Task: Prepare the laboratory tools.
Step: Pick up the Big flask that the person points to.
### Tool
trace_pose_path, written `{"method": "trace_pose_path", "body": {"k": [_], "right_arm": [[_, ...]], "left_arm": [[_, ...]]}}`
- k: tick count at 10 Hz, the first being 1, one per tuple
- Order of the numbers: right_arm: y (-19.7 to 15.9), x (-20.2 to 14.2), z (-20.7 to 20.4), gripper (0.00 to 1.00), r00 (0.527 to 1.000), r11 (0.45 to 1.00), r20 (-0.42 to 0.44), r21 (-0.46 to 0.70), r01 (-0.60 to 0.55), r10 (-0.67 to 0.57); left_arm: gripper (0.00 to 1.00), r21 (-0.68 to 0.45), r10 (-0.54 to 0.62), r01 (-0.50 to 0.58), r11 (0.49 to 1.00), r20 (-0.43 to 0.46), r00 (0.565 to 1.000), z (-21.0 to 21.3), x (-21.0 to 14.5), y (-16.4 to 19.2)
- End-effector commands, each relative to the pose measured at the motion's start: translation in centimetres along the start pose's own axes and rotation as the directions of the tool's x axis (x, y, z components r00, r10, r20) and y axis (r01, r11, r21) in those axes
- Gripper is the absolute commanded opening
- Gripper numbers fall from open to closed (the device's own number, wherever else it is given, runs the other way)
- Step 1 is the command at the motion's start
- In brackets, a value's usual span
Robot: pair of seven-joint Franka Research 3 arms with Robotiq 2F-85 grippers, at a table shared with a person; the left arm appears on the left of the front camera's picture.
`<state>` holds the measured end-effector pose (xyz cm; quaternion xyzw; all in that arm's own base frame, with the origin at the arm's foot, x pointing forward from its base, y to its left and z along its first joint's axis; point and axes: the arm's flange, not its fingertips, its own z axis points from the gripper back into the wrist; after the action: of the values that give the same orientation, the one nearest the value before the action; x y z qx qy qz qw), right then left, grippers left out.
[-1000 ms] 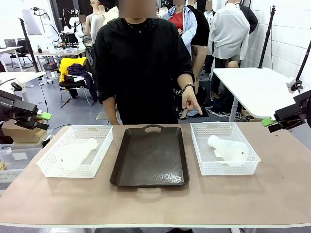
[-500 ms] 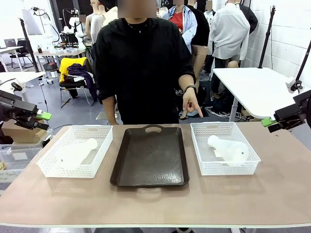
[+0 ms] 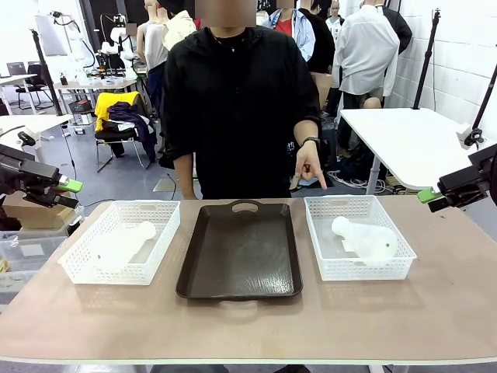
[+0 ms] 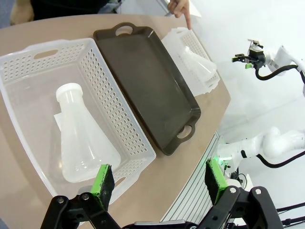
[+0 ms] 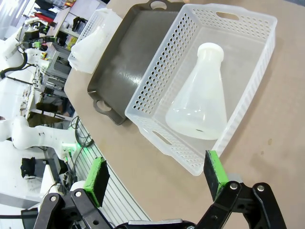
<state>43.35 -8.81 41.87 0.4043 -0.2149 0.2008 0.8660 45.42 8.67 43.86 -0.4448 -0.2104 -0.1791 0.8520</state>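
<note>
The table [image 3: 233,326] shows nothing yet done, I judge: left flask [image 3: 120,245] lying in the left basket [image 3: 144,203], right flask [image 3: 365,238] lying in the right basket [image 3: 342,200], dark tray [image 3: 241,256] between holding neither. My left end effector [image 4: 159,179] and right end effector [image 5: 157,174] hang wide open, empty.

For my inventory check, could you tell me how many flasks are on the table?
2. One flask lies on its side in the left basket; the other flask lies in the right basket. None seems hidden.
</note>
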Motion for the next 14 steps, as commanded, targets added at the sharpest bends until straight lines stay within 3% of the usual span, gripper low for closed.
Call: {"method": "trace_pose_path", "body": {"k": [1, 4, 7, 10, 12, 14], "right_arm": [[0.0, 0.0, -0.1, 1.00, 1.000, 1.000, 0.001, 0.003, 0.001, -0.001], [0.0, 0.0, 0.0, 1.00, 1.000, 1.000, 0.000, 0.000, 0.000, 0.000], [6.8, 3.9, 1.7, 1.00, 0.978, 0.921, -0.064, -0.327, -0.210, 0.201], [12.4, 10.0, -3.2, 1.00, 0.862, 0.712, -0.324, -0.488, -0.505, 0.389], [13.8, 12.1, -9.5, 1.00, 0.783, 0.635, -0.439, -0.465, -0.617, 0.440], [14.5, 13.4, -15.3, 1.00, 0.710, 0.511, -0.551, -0.497, -0.701, 0.439]], "left_arm": [[1.00, 0.003, -0.001, 0.001, 1.000, -0.005, 1.000, 0.1, 0.0, 0.0], [1.00, 0.003, -0.001, 0.001, 1.000, -0.005, 1.000, 0.1, 0.0, 0.0], [1.00, 0.003, -0.001, 0.001, 1.000, -0.005, 1.000, 0.1, 0.0, 0.0], [1.00, 0.003, -0.001, 0.001, 1.000, -0.005, 1.000, 0.1, 0.0, 0.0], [1.00, 0.003, -0.001, 0.001, 1.000, -0.005, 1.000, 0.1, 0.0, 0.0], [1.00, 0.003, -0.001, 0.001, 1.000, -0.005, 1.000, 0.1, 0.0, 0.0]]}}
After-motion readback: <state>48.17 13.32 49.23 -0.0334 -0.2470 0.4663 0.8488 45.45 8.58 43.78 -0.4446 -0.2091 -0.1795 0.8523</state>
